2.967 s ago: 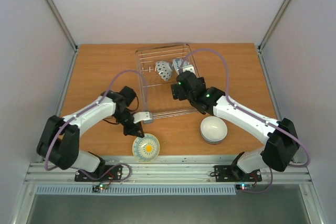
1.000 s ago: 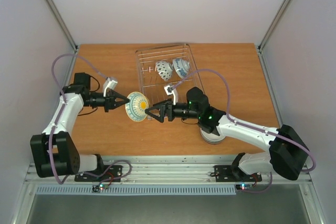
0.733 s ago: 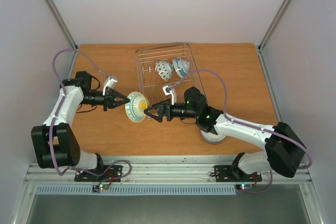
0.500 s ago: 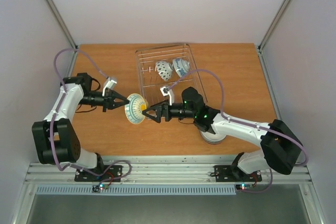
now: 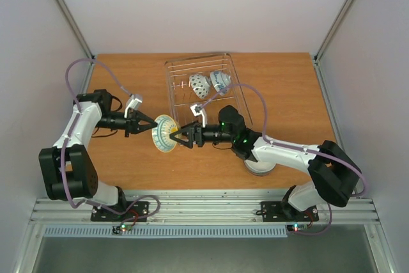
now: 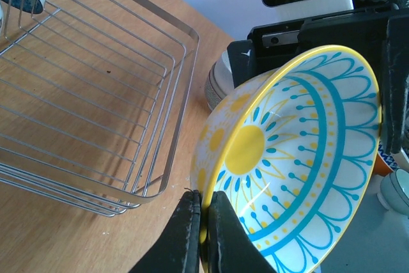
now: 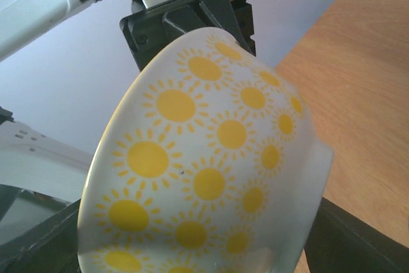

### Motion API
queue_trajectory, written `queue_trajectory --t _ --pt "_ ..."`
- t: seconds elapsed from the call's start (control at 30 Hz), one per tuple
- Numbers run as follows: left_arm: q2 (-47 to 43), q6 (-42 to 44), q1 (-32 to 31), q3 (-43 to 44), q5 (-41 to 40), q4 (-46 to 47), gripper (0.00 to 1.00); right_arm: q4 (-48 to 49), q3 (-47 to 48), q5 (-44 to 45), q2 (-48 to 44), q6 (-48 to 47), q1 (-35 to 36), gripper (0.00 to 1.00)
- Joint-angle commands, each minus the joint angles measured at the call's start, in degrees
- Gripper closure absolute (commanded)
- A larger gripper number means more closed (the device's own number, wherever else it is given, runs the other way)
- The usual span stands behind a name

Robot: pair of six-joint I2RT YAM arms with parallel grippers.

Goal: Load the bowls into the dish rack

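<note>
A bowl (image 5: 164, 133), white with yellow suns outside and teal-and-yellow rings inside, hangs on edge above the table, left of the dish rack (image 5: 181, 71). My left gripper (image 5: 149, 124) is shut on its rim; the left wrist view shows the fingers (image 6: 186, 234) pinching the yellow rim of the bowl (image 6: 294, 158). My right gripper (image 5: 181, 137) is open, its jaws spread on either side of the bowl's sun-patterned outside (image 7: 204, 177). Two blue-and-white patterned bowls (image 5: 199, 85) (image 5: 220, 81) stand on edge in the rack.
A stack of white bowls (image 5: 260, 165) sits on the table under my right forearm, right of the rack's near end. The rack's near corner (image 6: 167, 177) lies close to the held bowl. Frame posts stand at the table's far corners.
My left gripper has lifted the bowl from the near table edge and holds it on edge. My right gripper has moved left and now straddles the bowl.
</note>
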Motion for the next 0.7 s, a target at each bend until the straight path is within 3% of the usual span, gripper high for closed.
queue_trajectory --t 0.0,0.1,0.13,0.2,0.23,0.37,0.4,0.47,0.5,0.53,0.63,0.67 --pt "0.0 1.4 0.0 1.4 4.7 -3.2 0.99 4.1 1.9 -1.7 1.0 1.1 0.1 0.23" --pt "-0.1 1.3 0.0 0.9 4.5 -2.6 0.99 6.1 1.3 -2.8 1.5 1.4 0.1 0.37" --pt "-0.3 1.0 0.0 0.6 4.4 -2.0 0.99 6.1 1.3 -2.9 1.5 1.4 0.1 0.48" --pt "-0.9 -0.4 0.0 -0.3 4.0 0.0 1.00 5.7 1.3 -2.3 1.6 1.5 0.1 0.86" --pt "-1.5 -1.7 0.0 -0.8 3.8 1.4 0.99 4.6 1.6 -1.8 1.6 1.2 0.1 0.98" --pt "-4.9 -9.1 0.0 -3.2 2.6 9.8 0.96 1.1 2.6 -1.2 1.0 -1.3 0.1 0.99" --pt "-5.9 -12.5 0.0 -4.5 2.0 12.6 0.87 -1.0 3.4 -0.6 0.6 -2.5 0.1 0.99" --pt "-8.6 -18.8 0.0 -7.1 0.0 22.5 0.55 -9.0 5.9 1.9 -0.3 -6.6 0.1 0.99" --pt "-10.4 -22.2 0.0 -9.0 -1.4 28.1 0.35 -14.0 7.8 4.2 -0.5 -9.4 0.1 0.99" --pt "-12.4 -29.2 -0.1 -11.2 -3.6 34.9 0.24 -18.5 9.6 6.8 -0.6 -11.9 0.0 0.99" --pt "-14.5 -39.5 -0.1 -13.2 -9.1 41.9 0.02 -31.4 16.0 16.9 1.4 -18.8 -1.1 0.99" --pt "-14.1 -40.1 -0.1 -13.0 -9.7 42.2 0.01 -35.5 18.7 20.9 2.3 -20.9 -1.3 0.99"
